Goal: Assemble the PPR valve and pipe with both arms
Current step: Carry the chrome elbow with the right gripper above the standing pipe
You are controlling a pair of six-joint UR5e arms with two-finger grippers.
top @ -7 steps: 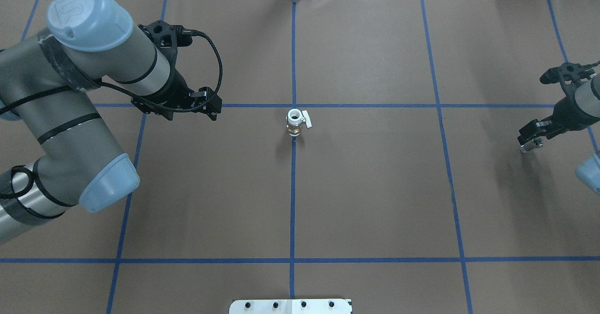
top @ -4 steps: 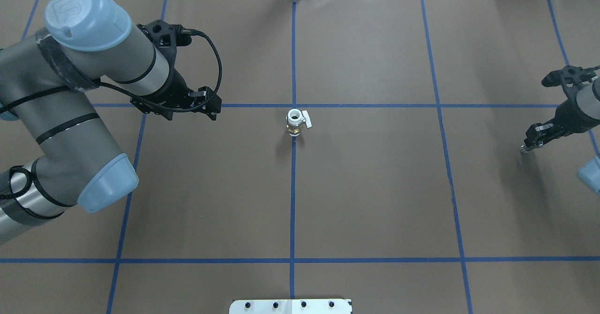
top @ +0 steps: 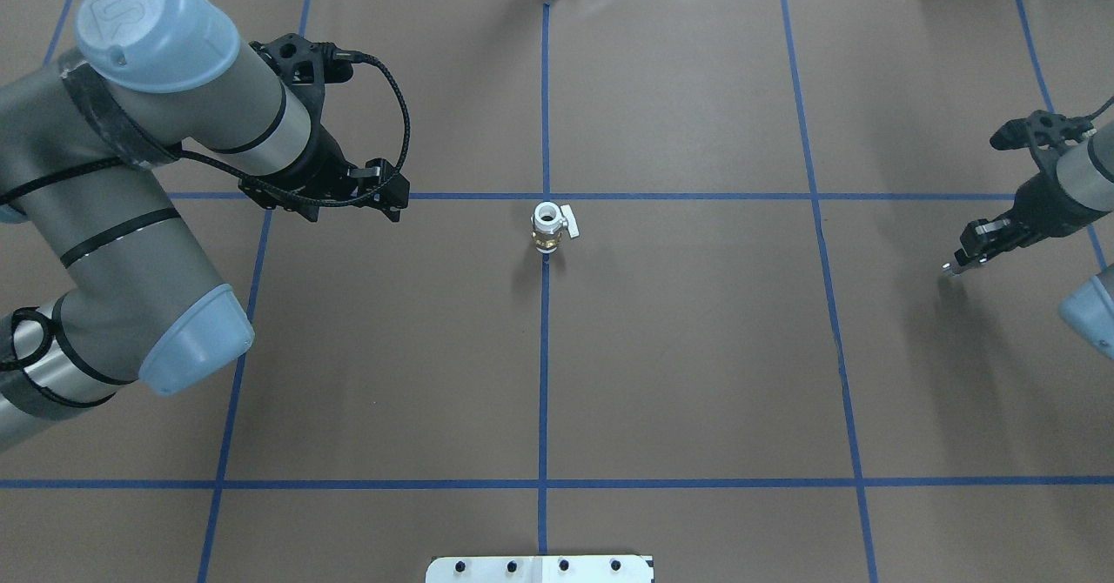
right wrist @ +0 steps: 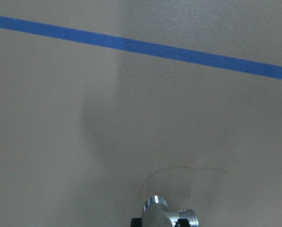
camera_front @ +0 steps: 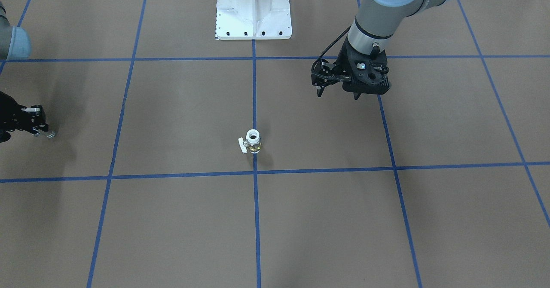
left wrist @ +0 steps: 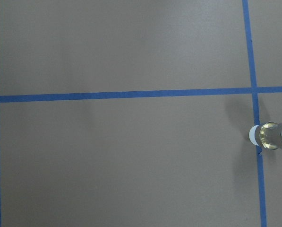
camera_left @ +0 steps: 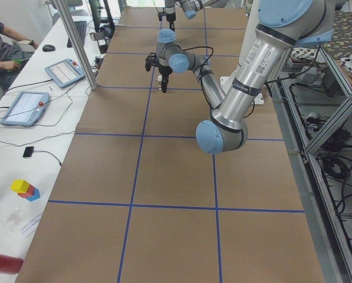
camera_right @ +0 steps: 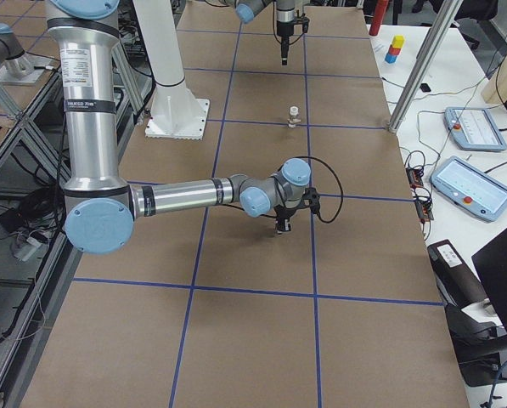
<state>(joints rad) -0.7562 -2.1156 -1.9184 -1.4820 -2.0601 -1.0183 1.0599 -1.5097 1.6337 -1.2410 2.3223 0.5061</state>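
In the front-facing view we find the small white-and-brass plastic PPR valve standing upright, collar up, on the brown paper-covered table, on a blue tape line, below the white bolted pedestal. The black left gripper hangs well apart from it, its jaws seemingly spread and empty. At the frame's edge the black right gripper is clenched on the tiny shiny silver elbow pipe.

From overhead we read the spacing plainly: valve central, one arm at each side.

The left-end view shows the valve. The right-end view shows it on its line, far from the pipe.

Our left wrist camera catches the valve only at its frame edge. The right wrist camera shows the pipe's ridged end over bare paper.

We judge the step as pickup: pipe gripped, valve ungrasped. Next, the left gripper must travel over the valve and close on its body
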